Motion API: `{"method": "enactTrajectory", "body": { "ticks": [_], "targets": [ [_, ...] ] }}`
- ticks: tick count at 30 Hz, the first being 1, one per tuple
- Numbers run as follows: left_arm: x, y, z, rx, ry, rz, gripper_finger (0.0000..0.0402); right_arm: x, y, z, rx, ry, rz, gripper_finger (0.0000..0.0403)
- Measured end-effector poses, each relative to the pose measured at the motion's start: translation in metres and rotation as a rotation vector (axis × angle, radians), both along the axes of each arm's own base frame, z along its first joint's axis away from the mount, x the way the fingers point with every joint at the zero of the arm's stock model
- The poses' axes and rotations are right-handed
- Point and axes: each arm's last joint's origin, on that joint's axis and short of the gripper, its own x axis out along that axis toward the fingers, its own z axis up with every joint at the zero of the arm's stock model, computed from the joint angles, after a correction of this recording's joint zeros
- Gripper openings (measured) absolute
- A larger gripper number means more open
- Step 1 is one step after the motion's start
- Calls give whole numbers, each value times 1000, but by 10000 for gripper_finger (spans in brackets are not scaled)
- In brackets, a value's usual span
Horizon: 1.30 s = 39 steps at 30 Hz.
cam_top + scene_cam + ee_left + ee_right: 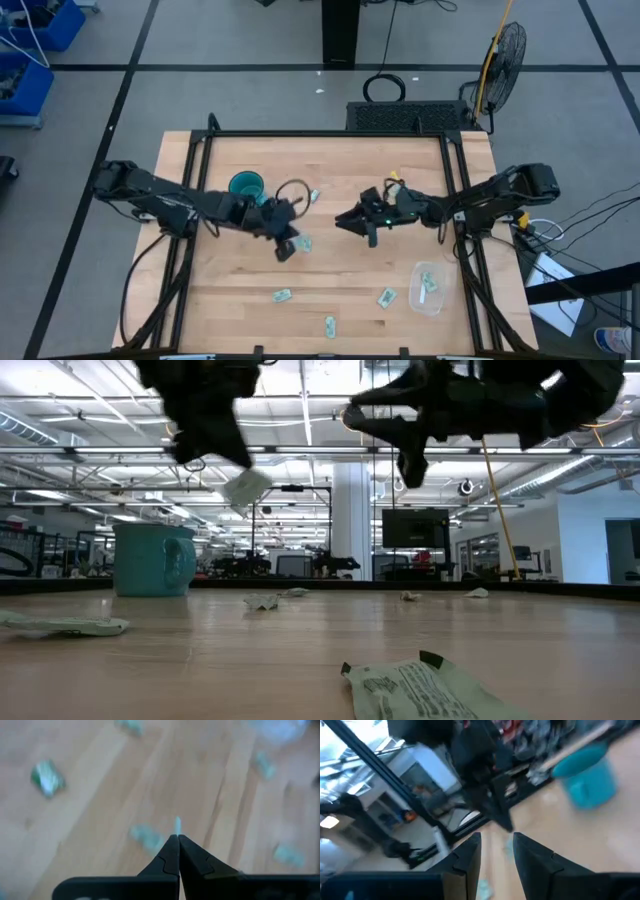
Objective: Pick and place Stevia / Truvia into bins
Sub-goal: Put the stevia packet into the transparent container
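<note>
My left gripper (286, 247) hangs above the table's middle, right of the teal mug (246, 186), shut on one pale green and white sachet (247, 488). In the left wrist view only the sachet's thin edge (177, 825) shows past the fingertips. My right gripper (350, 221) is raised over the table's middle, open and holding nothing (497, 845). The clear bin (430, 288) stands near the table's right near corner with a sachet lying inside. Several other sachets lie flat on the wood, among them one (282, 295), a second (329, 324) and a third (386, 297). My left gripper pinches the sachet between its two fingers, which point slanting downward. In the left wrist view a narrow pale edge (177, 826) sticks out beyond the shut fingertips. In the low view the sachet (247, 488) hangs tilted below the gripper, lifted clear of the table.
The teal mug (155, 560) stands on the far left part of the table. More sachets lie toward the near edge. Black frame rails (455, 190) run along the table's sides. Bare wood lies between the two grippers and the bin.
</note>
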Motion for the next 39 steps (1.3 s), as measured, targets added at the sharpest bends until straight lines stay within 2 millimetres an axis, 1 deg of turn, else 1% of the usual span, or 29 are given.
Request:
{"method": "enactTrajectory", "body": {
  "ticks": [2,4,9,14,21,27,31,35,37,39],
  "targets": [
    [8,8,10,-2,-85,16,1,-4,-1,-6,-7,8,-20,109],
    [15,14,21,7,-169,22,1,-5,-2,-9,29,24,-25,109],
    [28,30,48,38,-375,42,1,-5,-1,-8,50,23,-10,109],
    [31,40,57,57,-446,67,1,-6,0,4,54,-107,32,110],
    [35,42,66,52,-546,73,1,-5,-5,9,56,-143,10,110],
    [35,41,67,50,-560,74,1,-4,-14,9,55,-144,-45,110],
    [41,41,60,50,-546,73,1,-4,-16,10,54,-153,-49,110],
    [51,40,54,37,-569,56,1,-3,-17,11,54,-154,-54,110],
    [57,40,48,35,-570,53,1,-2,-17,14,54,-160,-54,110],
    [58,41,45,37,-553,55,1,0,-17,17,46,-169,-54,110]
  ]
}}
